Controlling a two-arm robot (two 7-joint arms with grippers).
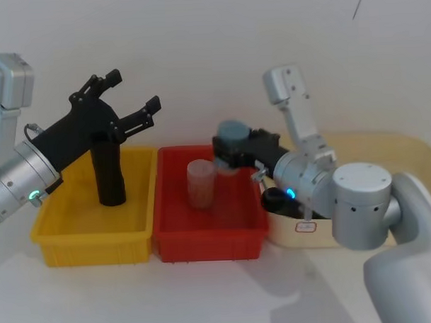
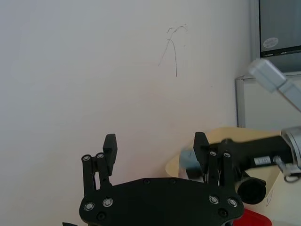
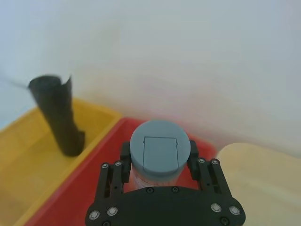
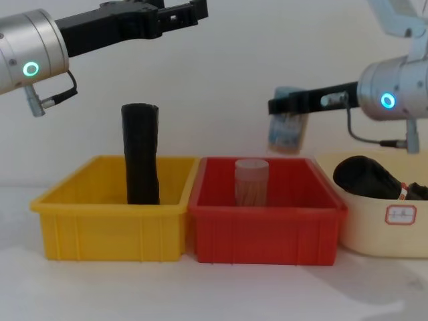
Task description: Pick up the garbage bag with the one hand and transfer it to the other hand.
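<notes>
Right black pronged gripper pinching grey-lidded jar above red plastic bin; left gripper spread, hovering over upright black plastic roll (fingers pointing sideways past it).

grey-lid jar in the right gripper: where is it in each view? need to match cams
Head: jar at centre, over the red bin.
Chest: jar right of centre, tilted, above the red bin.
Left wrist: grey blur behind one finger of the open left gripper.
Right wrist: lid facing the camera, clamped in the right gripper.
Shared landmark: the red bin.
</notes>
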